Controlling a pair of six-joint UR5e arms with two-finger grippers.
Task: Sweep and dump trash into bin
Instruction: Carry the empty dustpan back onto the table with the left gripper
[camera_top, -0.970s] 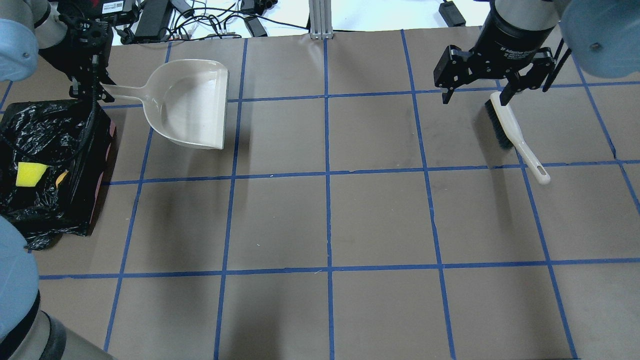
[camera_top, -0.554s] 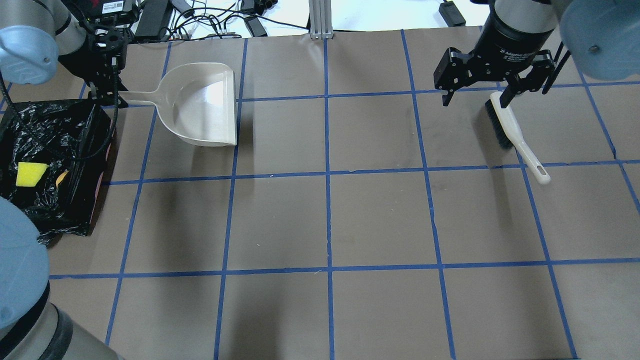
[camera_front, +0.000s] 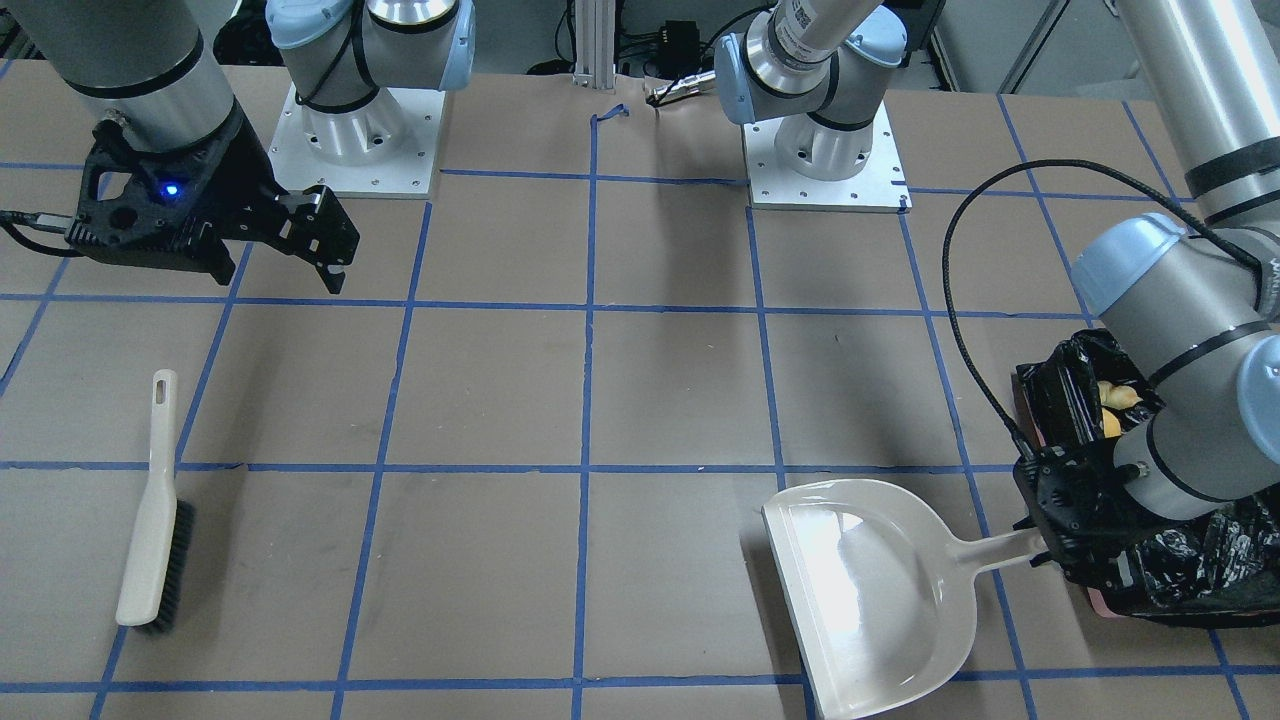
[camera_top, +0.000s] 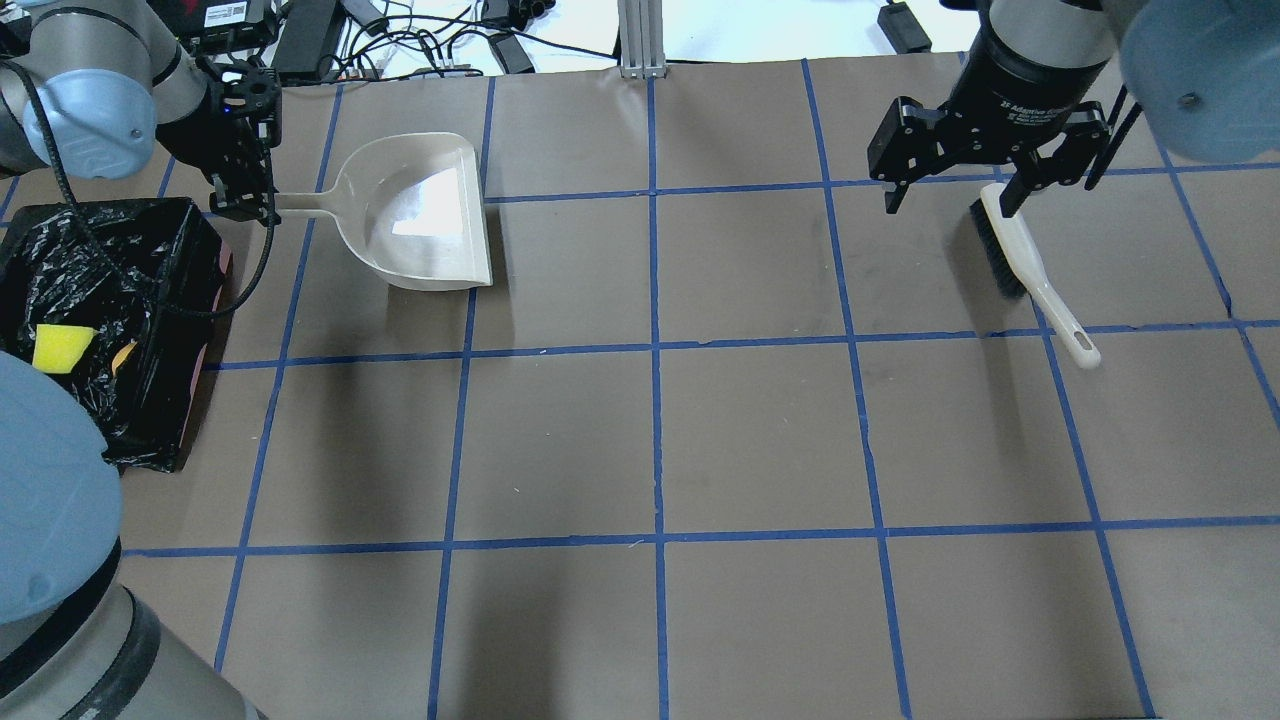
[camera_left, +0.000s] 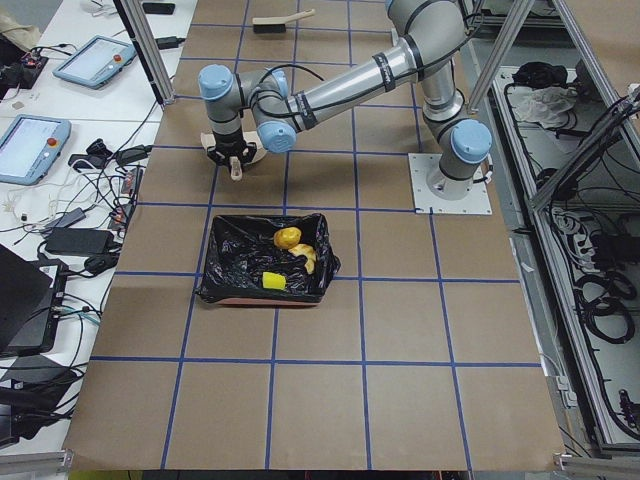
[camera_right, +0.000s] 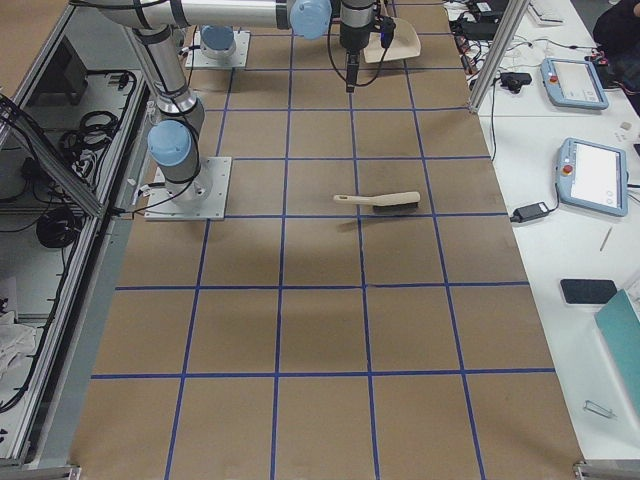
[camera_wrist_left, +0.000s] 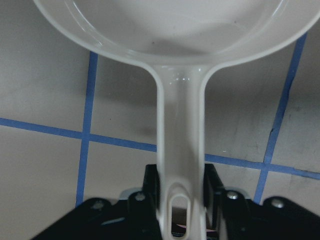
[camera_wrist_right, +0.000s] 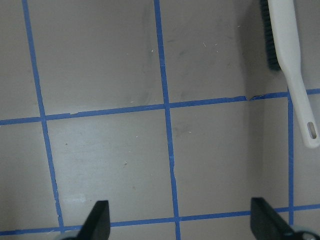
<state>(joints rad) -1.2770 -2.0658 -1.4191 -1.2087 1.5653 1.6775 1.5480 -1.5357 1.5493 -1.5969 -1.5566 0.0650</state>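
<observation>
A brown surface (camera_top: 760, 440) fills the overhead view, crossed by blue tape (camera_top: 655, 440) laid in a grid of large squares. From above, the bin (camera_top: 170, 400) stands on it at nine o'clock, hard by the edge. A brush (camera_top: 1025, 262) lies flat between two and three o'clock, bristles on its side. A dustpan (camera_top: 425, 225) is at ten o'clock; whether it touches the surface cannot be told. In the front view two base plates (camera_front: 400, 170) (camera_front: 870, 185) sit at eleven and one o'clock.
</observation>
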